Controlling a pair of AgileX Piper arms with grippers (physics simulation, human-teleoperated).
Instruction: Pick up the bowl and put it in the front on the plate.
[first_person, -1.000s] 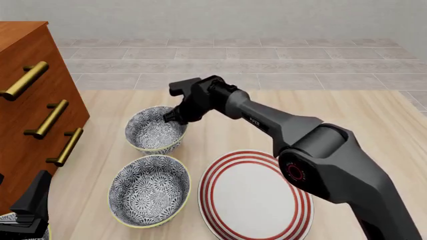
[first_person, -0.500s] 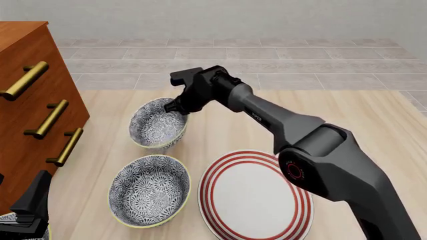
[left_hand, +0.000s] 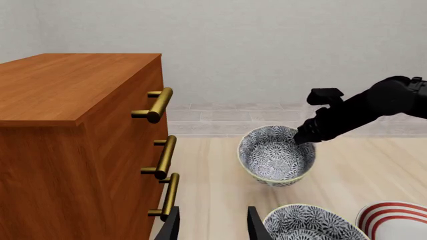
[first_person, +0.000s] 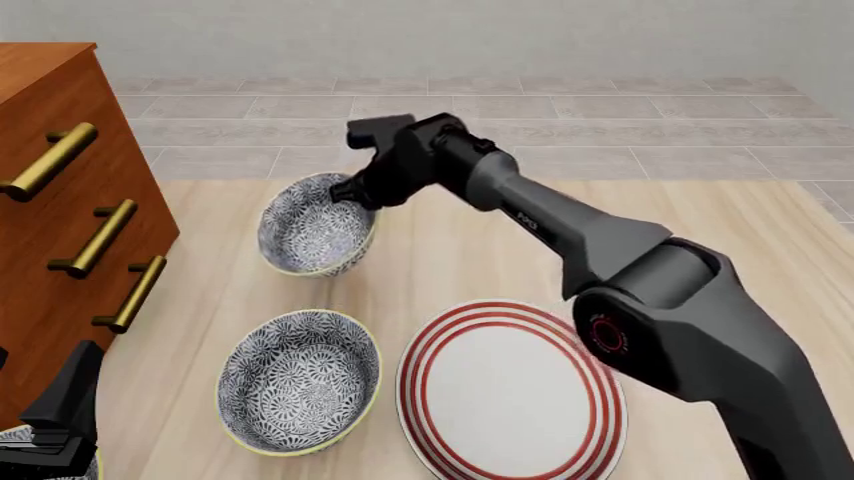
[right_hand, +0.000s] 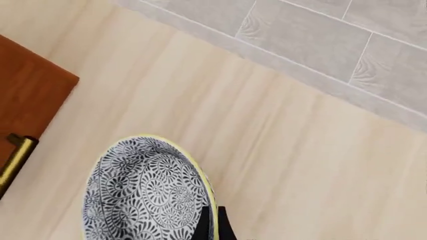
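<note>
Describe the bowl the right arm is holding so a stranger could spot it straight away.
Start at the wooden dresser on the table's left. Two patterned bowls sit beside it; take the farther bowl. Unlike the near bowl by the plate, it is tilted and pinched at its rim by the right gripper.

The table (first_person: 441, 250) is pale wood. On it lies a patterned bowl (first_person: 299, 381), below and nearer than the closed jaws of the right arm, and beside this bowl lies the plate (first_person: 513, 388) with red rings. A wooden cabinet (first_person: 54, 230) stands left of the jaws.
</note>
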